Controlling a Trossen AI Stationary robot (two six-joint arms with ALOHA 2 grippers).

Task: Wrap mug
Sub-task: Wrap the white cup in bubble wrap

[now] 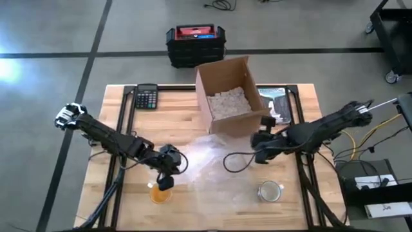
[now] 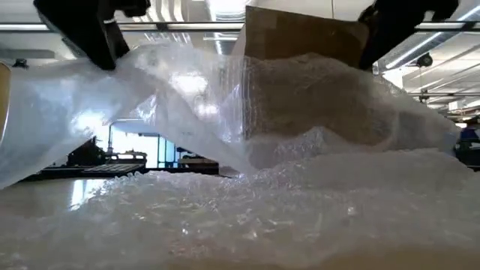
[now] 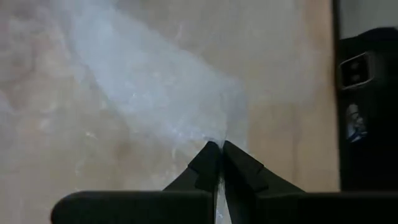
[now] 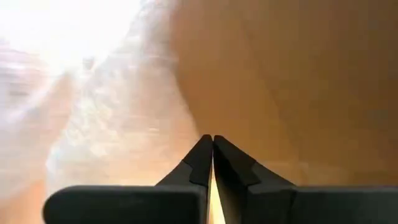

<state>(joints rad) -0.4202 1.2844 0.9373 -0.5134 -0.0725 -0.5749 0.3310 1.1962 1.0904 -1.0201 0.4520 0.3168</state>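
Observation:
A clear bubble wrap sheet (image 1: 215,171) lies across the middle of the table. Its far part is raised off the wood (image 2: 225,97), while its near part rests on the table (image 2: 247,217). My left gripper (image 1: 168,169) is shut on the wrap's left side. My right gripper (image 1: 259,152) is shut at the wrap's right side. An orange mug (image 1: 159,192) stands on the table just near-side of my left gripper. A pale grey mug (image 1: 270,191) stands by the wrap's near right corner. My left gripper pinches the wrap's left edge (image 3: 214,138) between its two fingertips, coming from the table's left and slanting down. That edge is lifted off the table and the sheet sags away from it. My right gripper pinches the wrap's right edge (image 2: 352,56) between shut fingertips, coming from the table's right. The wrap rises to it in the low view; the wrist view barely shows the pinched strip.
An open cardboard box (image 1: 228,96) of packing peanuts stands at the far middle, just behind the wrap. A calculator (image 1: 147,96) lies far left. My right arm's black cable loop (image 1: 235,161) hangs above the wrap. A black-and-red case (image 1: 195,42) sits on the floor beyond the table.

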